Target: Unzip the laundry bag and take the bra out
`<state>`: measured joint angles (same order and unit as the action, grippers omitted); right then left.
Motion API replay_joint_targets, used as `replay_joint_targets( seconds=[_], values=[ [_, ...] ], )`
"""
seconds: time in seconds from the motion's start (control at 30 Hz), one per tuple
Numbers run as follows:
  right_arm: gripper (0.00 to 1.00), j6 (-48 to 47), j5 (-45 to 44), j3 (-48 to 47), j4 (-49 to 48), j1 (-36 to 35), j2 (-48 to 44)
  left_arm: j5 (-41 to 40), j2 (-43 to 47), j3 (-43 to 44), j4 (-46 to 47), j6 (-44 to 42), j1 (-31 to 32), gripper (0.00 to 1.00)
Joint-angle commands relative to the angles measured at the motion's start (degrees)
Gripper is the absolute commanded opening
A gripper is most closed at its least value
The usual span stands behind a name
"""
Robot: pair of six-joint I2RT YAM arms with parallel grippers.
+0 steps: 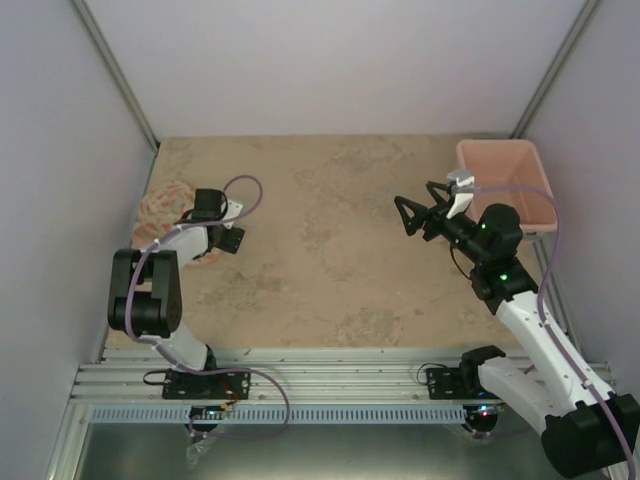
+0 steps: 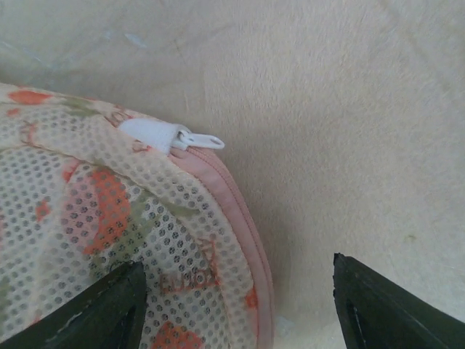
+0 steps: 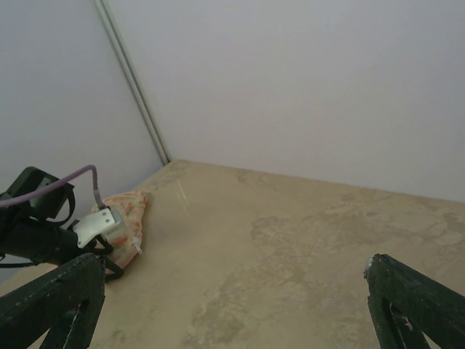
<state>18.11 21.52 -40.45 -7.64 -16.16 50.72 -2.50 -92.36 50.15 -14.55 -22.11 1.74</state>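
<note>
You have a mottled beige table [image 1: 330,250] before you. The printed mesh laundry bag [image 1: 160,205] lies on it near the left wall, and a pink tub [image 1: 500,170] sits in its far right corner.

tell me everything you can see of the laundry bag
The laundry bag is a soft pouch of cream mesh with orange-red and green print, edged by a pink zip trim. The visible stretch of zip looks closed, its white pull lying flat by a white tab. It lies on the beige table at the table's left side. The left gripper stands open over its rounded edge; contact cannot be told.
</note>
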Motion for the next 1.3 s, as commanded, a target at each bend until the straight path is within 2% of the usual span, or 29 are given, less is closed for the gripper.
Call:
replay_joint_targets(
  seconds=[0.0,0.2,0.23,0.3,0.37,0.4,0.43,0.63,0.83,0.93,1.03,1.2,1.27],
  values=[
    [0.98,-1.2,-1.7,-1.2,0.0,-1.0,0.3,-3.0,-3.6,1.2,2.3,2.0,-0.1,0.7],
    [0.98,-1.5,-2.1,-0.9,0.2,-1.5,0.2,-5.3,-5.1,1.1,4.0,2.7,-0.1,0.59],
    [0.98,-1.5,-2.1,-0.8,0.1,-1.5,0.3,-5.7,-5.1,0.9,4.4,2.7,-0.1,0.53],
    [0.98,-1.4,-2.1,-0.9,0.2,-1.6,0.2,-6.1,-4.9,0.5,4.9,2.5,-0.1,0.29],
    [0.98,-1.5,-2.2,-0.9,0.2,-1.6,0.0,-6.5,-4.1,-0.2,5.7,2.1,-0.1,0.11],
    [0.98,-1.5,-2.2,-0.9,0.1,-1.6,0.0,-6.8,-3.6,-0.6,6.3,1.8,-0.1,0.03],
    [0.97,-1.6,-2.2,-0.9,0.2,-1.6,-0.1,-7.1,-3.2,-0.9,6.7,1.6,-0.1,0.0],
    [0.98,-2.1,-1.6,-1.5,0.8,-1.6,-0.8,-3.7,2.9,0.4,2.8,1.1,-0.1,0.0],
    [0.98,-5.0,4.3,-3.9,2.5,-1.8,0.0,12.6,16.6,4.9,-9.7,-4.7,0.1,0.0],
    [0.97,-7.3,10.4,-5.4,2.3,-2.3,1.2,20.5,25.4,6.0,-16.2,-11.4,0.7,0.0],
    [0.95,-11.2,16.3,-6.9,2.6,-4.6,3.1,28.4,27.9,11.4,-28.5,-17.4,2.0,0.0],
    [0.92,-24.6,17.7,-9.0,5.2,-15.4,7.5,38.6,30.0,20.7,-49.2,-32.9,4.3,0.0],
    [0.92,-29.8,16.8,-9.2,4.9,-20.1,9.5,41.6,31.1,23.1,-54.4,-39.0,4.3,0.0]
  ],
)
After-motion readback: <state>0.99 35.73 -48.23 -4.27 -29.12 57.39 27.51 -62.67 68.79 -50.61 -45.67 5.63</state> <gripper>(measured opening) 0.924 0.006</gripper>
